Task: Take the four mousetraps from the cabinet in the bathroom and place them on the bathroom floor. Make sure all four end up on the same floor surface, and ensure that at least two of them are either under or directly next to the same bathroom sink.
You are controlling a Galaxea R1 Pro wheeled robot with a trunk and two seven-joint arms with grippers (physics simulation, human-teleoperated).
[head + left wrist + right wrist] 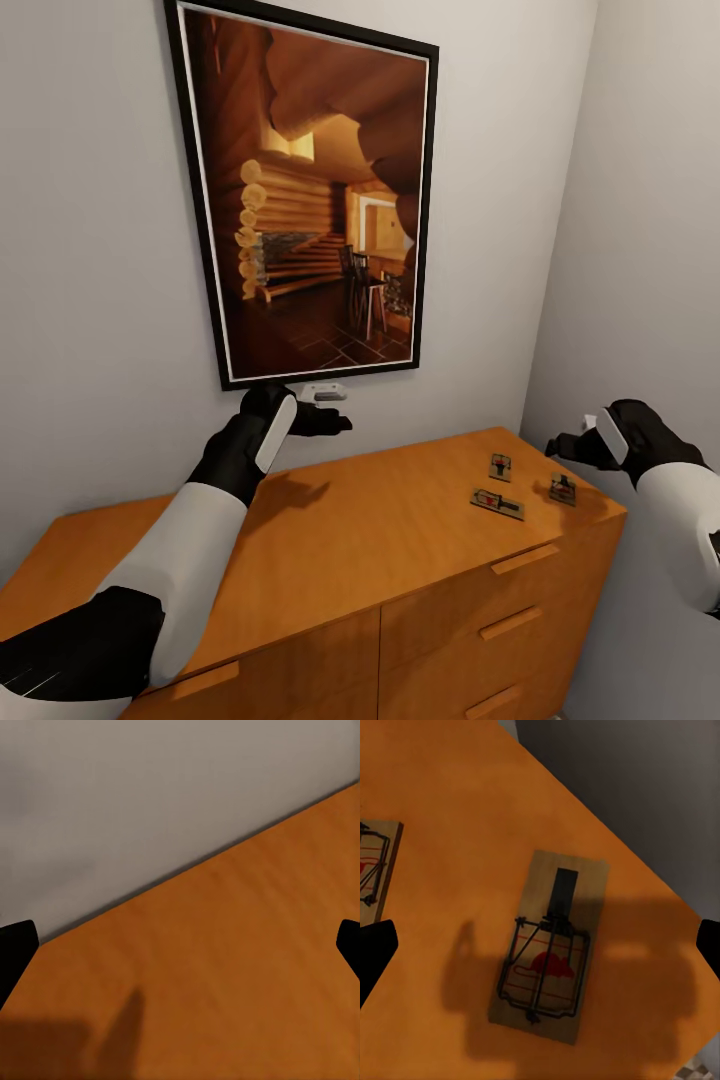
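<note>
Three mousetraps [520, 487] lie on the cabinet [380, 530] top at the frame's lower right, none on the floor yet. The right gripper [572, 440] hovers spread, empty, over the nearest mousetrap [549, 956], whose long axis runs near-vertically in the wrist frame. The left gripper [335, 408] hangs spread over bare wood.
</note>
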